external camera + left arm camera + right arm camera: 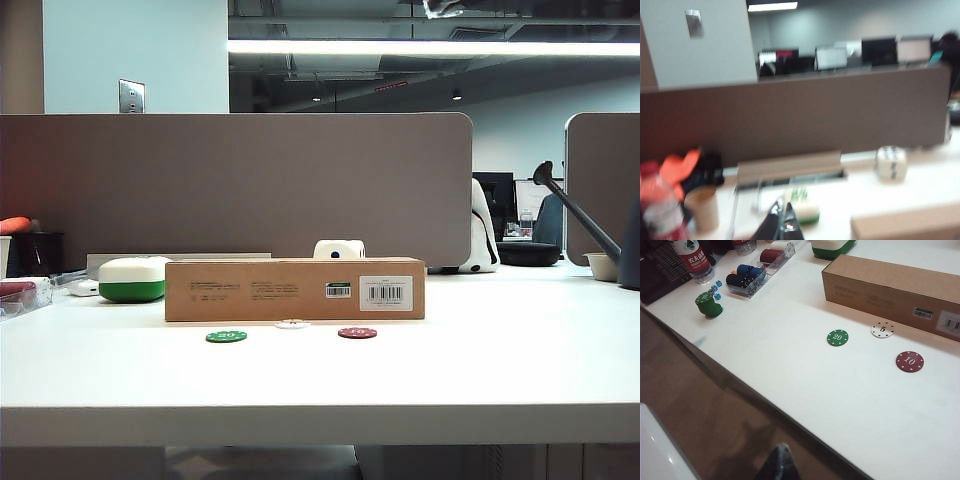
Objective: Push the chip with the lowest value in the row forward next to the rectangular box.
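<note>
The white 5 chip (883, 330) lies flat on the worktop (805, 375), just in front of the brown cardboard box (890, 287), farther back than the green 20 chip (838, 337) on its left and the dark red 10 chip (910, 361) on its right. The box's long axis runs left to right. My right gripper (777, 462) hangs off the near edge, my left gripper (782, 222) above the far left; both are shut and empty.
</note>
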Robot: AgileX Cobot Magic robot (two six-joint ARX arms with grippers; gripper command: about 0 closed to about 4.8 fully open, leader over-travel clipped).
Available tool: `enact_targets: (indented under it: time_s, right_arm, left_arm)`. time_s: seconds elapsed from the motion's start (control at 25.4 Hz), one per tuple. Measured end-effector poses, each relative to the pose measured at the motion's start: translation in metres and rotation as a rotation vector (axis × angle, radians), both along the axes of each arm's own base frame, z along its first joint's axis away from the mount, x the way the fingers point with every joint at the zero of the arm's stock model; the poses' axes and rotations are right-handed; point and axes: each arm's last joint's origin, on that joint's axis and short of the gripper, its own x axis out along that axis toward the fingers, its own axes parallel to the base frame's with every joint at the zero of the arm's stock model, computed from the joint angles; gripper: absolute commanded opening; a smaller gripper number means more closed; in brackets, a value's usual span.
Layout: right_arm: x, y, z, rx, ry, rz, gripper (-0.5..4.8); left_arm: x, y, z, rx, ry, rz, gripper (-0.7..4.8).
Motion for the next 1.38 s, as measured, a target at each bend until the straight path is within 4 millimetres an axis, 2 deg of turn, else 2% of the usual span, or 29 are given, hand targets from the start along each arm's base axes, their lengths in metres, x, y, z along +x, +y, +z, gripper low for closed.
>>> enact_targets:
  time_s: [0.04, 0.24, 0.59, 1.38]
  right_arm:
    - [0.0, 0.0, 0.0, 0.0, 0.0, 0.0, -0.06]
    - [0.0, 0.0, 0.0, 0.0, 0.0, 0.0, -0.06]
    - [0.0, 0.0, 0.0, 0.001, 0.0, 0.0, -0.06]
    - [0.0, 0.001, -0.001, -0.005, 0.003, 0.0, -0.06]
  left_arm:
    - [0.007, 0.001, -0.018, 0.006, 0.046, 0.018, -0.05]
    - [0.023, 0.0, -0.073, -0.037, 0.11, 0.005, -0.05]
    - [0.036, -0.001, -0.134, -0.099, 0.079, -0.009, -0.05]
    - [0.036, 0.001, -0.136, -0.104, 0.094, 0.041, -0.05]
